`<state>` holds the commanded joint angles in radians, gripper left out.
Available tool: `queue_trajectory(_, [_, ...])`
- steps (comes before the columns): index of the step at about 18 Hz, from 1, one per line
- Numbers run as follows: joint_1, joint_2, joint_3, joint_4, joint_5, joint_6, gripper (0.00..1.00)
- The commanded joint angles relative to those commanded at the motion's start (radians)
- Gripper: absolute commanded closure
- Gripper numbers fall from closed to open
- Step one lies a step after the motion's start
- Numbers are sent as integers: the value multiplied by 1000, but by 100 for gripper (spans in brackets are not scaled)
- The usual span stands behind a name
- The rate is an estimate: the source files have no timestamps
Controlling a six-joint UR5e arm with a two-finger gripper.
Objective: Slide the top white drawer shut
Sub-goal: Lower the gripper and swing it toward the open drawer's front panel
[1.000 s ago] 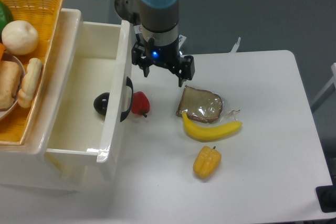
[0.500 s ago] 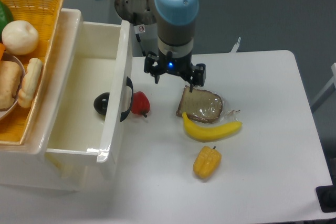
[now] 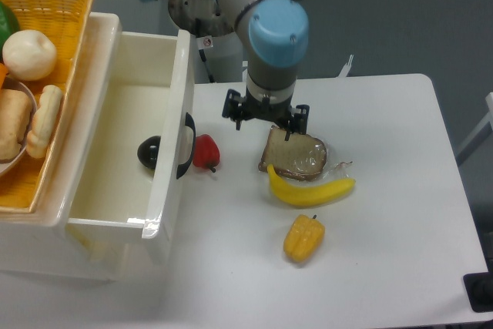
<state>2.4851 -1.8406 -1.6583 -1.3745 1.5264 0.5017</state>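
The glossy white plastic top drawer (image 3: 123, 144) stands pulled out from its white cabinet (image 3: 92, 44), its open box facing up and its front panel toward the white table (image 3: 400, 190). A black curved handle (image 3: 186, 146) sits on the outer face of that panel. Inside the drawer, close behind the front panel, lies a dark rounded object (image 3: 149, 152). Just outside the panel, beside the handle, a small red pepper-like toy (image 3: 206, 151) rests on the table.

The grey and light-blue robot arm (image 3: 269, 28) reaches down from above the drawer's far corner. Its black two-finger gripper (image 3: 266, 114) hangs well to the side of the drawer front, away from the handle, with the fingers spread apart and nothing between them. One fingertip is over the near edge of a slice of brown bread in clear wrap (image 3: 293, 153); whether it touches the wrap cannot be told.

Beyond the bread from the drawer's viewpoint, a yellow banana (image 3: 310, 189) lies against the bread's lower edge, and a yellow bell pepper toy (image 3: 303, 238) sits apart below it. On top of the cabinet, behind the drawer, a woven yellow basket (image 3: 58, 5) holds a white round item (image 3: 29, 55) and pale bread-like pieces (image 3: 31, 125).
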Motion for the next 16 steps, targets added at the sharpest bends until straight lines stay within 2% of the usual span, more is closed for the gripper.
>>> queue_trajectory(5, [2, -29, 3, 11, -90, -3, 0])
queue_trajectory(16, [-57, -39, -5, 11, -117, -2, 0])
